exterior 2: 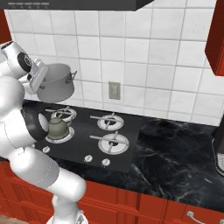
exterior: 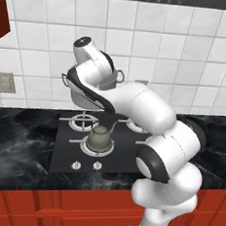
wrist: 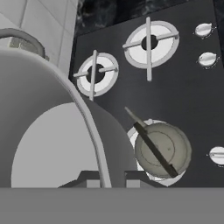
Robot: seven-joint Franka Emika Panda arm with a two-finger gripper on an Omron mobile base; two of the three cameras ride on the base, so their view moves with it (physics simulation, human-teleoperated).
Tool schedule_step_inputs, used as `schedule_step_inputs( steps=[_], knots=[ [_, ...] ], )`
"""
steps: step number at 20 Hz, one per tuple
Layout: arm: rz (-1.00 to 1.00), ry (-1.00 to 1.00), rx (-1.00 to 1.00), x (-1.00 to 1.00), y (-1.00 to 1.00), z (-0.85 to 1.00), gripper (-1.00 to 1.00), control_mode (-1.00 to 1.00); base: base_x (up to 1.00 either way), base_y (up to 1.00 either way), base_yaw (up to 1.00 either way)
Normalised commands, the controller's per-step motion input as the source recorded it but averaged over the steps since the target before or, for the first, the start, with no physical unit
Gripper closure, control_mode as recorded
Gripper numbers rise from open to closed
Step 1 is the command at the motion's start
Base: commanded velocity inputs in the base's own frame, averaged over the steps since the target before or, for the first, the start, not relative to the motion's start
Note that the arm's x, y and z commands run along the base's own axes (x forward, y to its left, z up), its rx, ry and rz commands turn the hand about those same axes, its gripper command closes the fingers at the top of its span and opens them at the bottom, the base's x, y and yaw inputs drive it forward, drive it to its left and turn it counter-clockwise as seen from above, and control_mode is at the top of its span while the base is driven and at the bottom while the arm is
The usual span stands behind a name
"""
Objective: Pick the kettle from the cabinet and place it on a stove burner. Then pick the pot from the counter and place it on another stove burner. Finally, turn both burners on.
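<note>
The grey pot [exterior 2: 56, 83] hangs tilted in the air above the back left of the black cooktop [exterior 2: 131, 127]. My gripper [exterior 2: 37, 76] is shut on its rim. In the hand view the pot [wrist: 48, 131] looms at the left, its rim running down between my fingertips [wrist: 87, 177]. In the left base view my arm covers most of the pot [exterior: 112, 79]. The grey-green kettle [exterior: 99, 138] [exterior 2: 57, 127] [wrist: 162, 148] stands upright on the front left burner, below and in front of the pot.
Two burners [exterior 2: 107, 120] [exterior 2: 113, 142] on the right carry bare grates. White knobs [exterior: 75, 165] [exterior: 97, 166] line the cooktop's front edge. Black veined counter [exterior 2: 175, 148] spreads to both sides. A red wall cabinet [exterior 2: 216, 39] hangs at the right, with a dark appliance [exterior 2: 218, 153] beneath it.
</note>
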Motion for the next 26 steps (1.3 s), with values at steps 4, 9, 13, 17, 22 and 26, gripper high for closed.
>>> schedule_step_inputs(
  steps=[4, 9, 13, 17, 22, 26],
  knots=[
    [0.00, 0.00, 0.00, 0.35, 0.10, -0.27, 1.00, -1.00, 0.00, 0.00, 0.00],
    [0.00, 0.00, 0.00, 0.31, 0.13, -0.29, 1.00, -1.00, 0.00, 0.00, 0.00],
    [-0.02, 0.00, 0.00, 0.19, 0.10, -0.23, 1.00, -1.00, 0.00, 0.00, 0.00],
    [-0.03, 0.00, 0.00, 0.17, 0.08, -0.23, 1.00, -1.00, 0.00, 0.00, 0.00],
    [-0.05, 0.00, 0.00, 0.17, 0.09, -0.26, 1.00, -1.00, 0.00, 0.00, 0.00],
    [-0.05, 0.00, 0.00, 0.15, 0.09, -0.28, 1.00, -1.00, 0.00, 0.00, 0.00]
  ],
)
